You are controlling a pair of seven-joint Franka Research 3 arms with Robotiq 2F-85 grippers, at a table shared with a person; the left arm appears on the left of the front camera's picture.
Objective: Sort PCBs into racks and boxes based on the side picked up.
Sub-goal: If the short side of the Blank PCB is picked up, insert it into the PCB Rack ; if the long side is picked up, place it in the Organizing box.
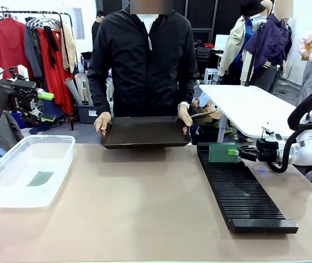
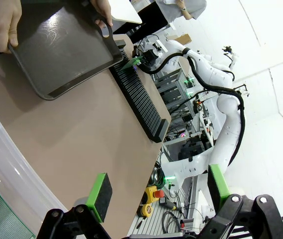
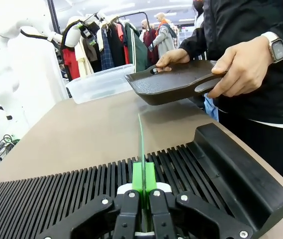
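The right gripper (image 1: 238, 153) pinches a green board (image 1: 217, 153) standing upright over the far end of the black rack (image 1: 243, 192), while the left gripper (image 1: 47, 106), wide open, hangs far off to the rack's left.

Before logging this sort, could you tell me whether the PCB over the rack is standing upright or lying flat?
Upright. The PCB stands on edge above the rack slots, pinched in the right gripper.

Tub (image 1: 13, 186) left, rack (image 1: 243, 192) right, tray (image 1: 145, 132) behind, between.
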